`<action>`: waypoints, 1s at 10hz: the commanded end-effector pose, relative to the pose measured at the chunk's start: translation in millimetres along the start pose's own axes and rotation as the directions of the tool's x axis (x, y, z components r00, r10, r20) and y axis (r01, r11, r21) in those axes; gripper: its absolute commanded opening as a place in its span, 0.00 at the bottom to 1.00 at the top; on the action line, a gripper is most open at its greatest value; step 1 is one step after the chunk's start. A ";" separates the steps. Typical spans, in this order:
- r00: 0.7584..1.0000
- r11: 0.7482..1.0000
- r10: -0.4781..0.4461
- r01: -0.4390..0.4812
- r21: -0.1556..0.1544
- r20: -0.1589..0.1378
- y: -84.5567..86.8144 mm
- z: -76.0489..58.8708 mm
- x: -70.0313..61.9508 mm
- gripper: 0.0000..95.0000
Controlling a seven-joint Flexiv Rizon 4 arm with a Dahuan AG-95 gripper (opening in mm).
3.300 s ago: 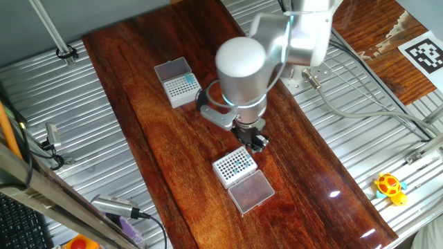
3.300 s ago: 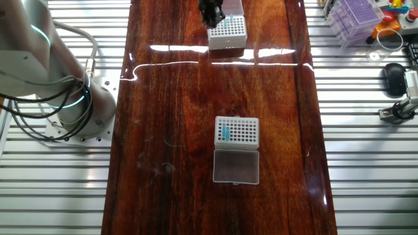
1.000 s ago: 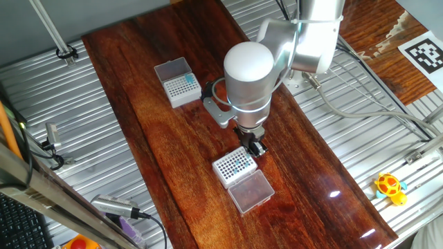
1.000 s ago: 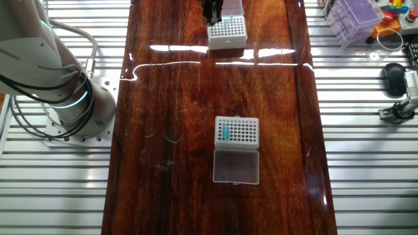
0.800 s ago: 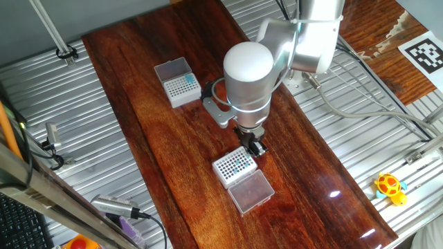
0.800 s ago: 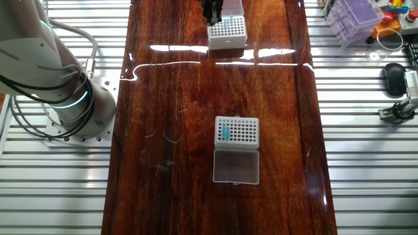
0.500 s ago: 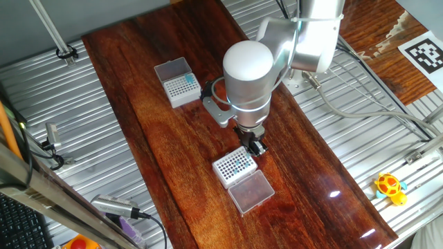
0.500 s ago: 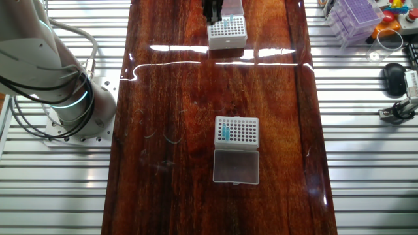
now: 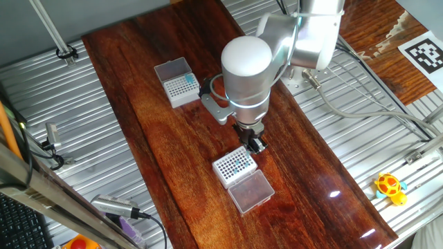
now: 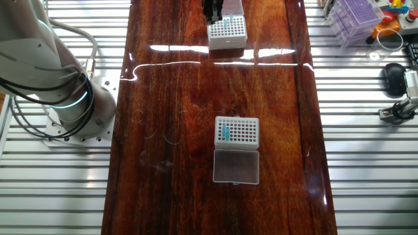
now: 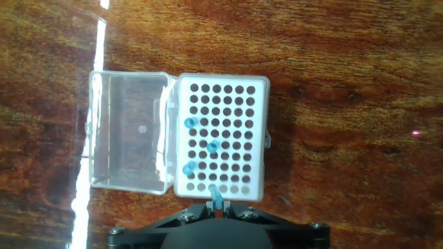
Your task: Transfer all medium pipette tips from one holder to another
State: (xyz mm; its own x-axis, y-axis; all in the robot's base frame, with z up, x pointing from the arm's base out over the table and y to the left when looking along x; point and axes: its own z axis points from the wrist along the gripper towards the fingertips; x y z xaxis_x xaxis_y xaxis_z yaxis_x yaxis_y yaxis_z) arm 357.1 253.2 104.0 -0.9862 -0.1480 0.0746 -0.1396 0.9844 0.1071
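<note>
A white holder (image 11: 220,137) with a grid of holes and an open clear lid (image 11: 130,131) lies under my hand. Three medium pipette tips (image 11: 214,146) stand in it as teal dots. My gripper (image 11: 216,207) is shut on one more teal tip (image 11: 217,196), held at the holder's near edge row. In one fixed view the gripper (image 9: 255,143) hangs beside this holder (image 9: 234,166). The second white holder (image 9: 181,88) stands further up the table. In the other fixed view it (image 10: 236,130) has a short column of teal tips (image 10: 225,133) on its left side.
The holders sit on a dark wooden board (image 9: 159,138) flanked by ribbed metal surfaces. The arm's base (image 10: 72,104) stands left of the board. A purple rack (image 10: 356,16) and a yellow toy (image 9: 390,187) lie off the board.
Since 3.3 s ago the arm has shifted slightly and turned the gripper with the tip a little, almost on the spot. In the last second it has barely moved.
</note>
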 end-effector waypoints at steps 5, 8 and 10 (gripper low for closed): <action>0.998 0.998 -0.063 0.063 -0.013 -0.009 -21.6 -21.7 2.9 0.00; 0.992 0.992 -0.122 0.121 -0.020 -0.027 -50.2 -39.6 5.0 0.00; 0.985 0.985 -0.170 0.170 -0.017 -0.031 -75.6 -45.4 7.8 0.00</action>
State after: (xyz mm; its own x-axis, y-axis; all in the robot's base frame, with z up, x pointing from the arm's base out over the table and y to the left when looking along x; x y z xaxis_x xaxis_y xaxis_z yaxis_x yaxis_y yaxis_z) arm 363.4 178.1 142.4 -0.9486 -0.3042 0.0873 -0.2912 0.9470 0.1358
